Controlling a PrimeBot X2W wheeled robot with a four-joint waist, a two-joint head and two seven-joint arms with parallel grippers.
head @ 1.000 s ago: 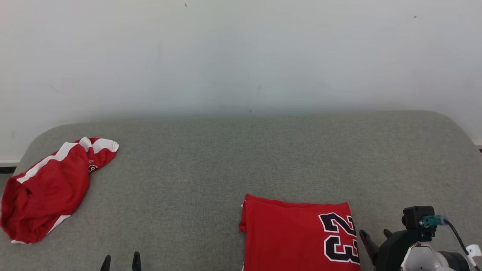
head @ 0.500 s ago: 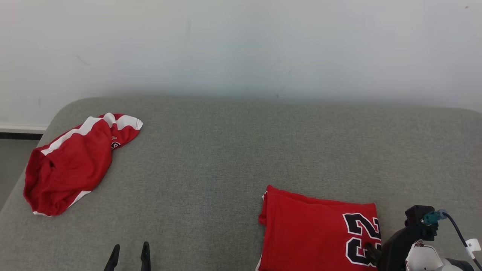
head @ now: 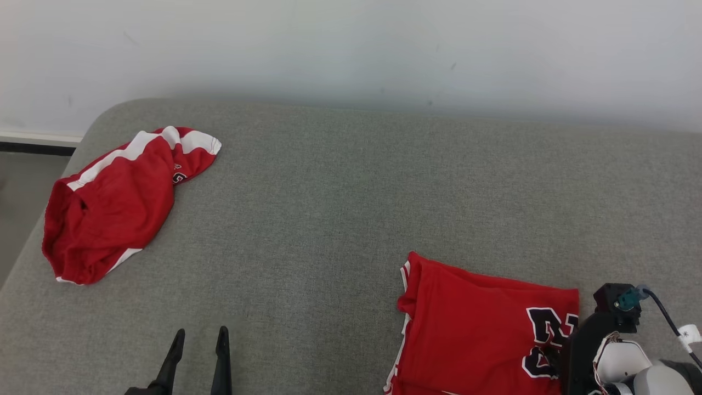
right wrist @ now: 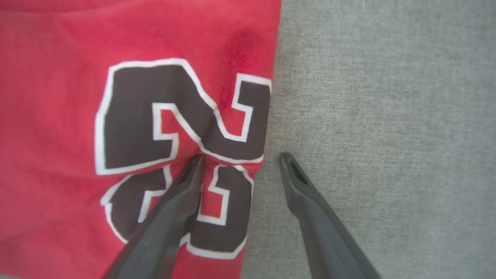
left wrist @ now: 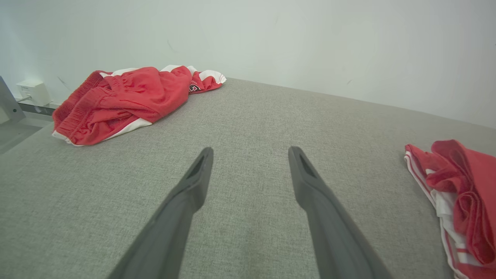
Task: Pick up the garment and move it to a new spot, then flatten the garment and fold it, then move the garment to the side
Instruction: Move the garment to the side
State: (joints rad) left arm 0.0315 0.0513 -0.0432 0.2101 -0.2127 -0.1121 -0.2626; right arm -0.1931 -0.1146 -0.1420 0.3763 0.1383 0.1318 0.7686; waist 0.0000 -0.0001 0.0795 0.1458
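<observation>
A folded red jersey [head: 482,323] with a black number lies at the near right of the grey cushion [head: 351,208]; its left edge is rumpled [left wrist: 461,193]. My right gripper [right wrist: 241,156] is open astride the jersey's [right wrist: 58,97] right edge: the left finger presses into the printed number and puckers the cloth, the right finger is over bare cushion. The right wrist [head: 603,334] covers the jersey's near right corner. My left gripper [head: 199,331] is open and holds nothing, low over the cushion [left wrist: 250,150] at the near left.
Crumpled red shorts [head: 109,203] with white stripes lie at the far left of the cushion [left wrist: 124,100]. A pale wall [head: 351,49] runs behind. The cushion's left edge drops to the floor [head: 22,181], where a small white box [left wrist: 33,91] sits by the wall.
The head camera has tilted, shifting the whole picture. My right gripper went from beside the jersey onto its right edge, and the jersey now lies skewed and wrinkled.
</observation>
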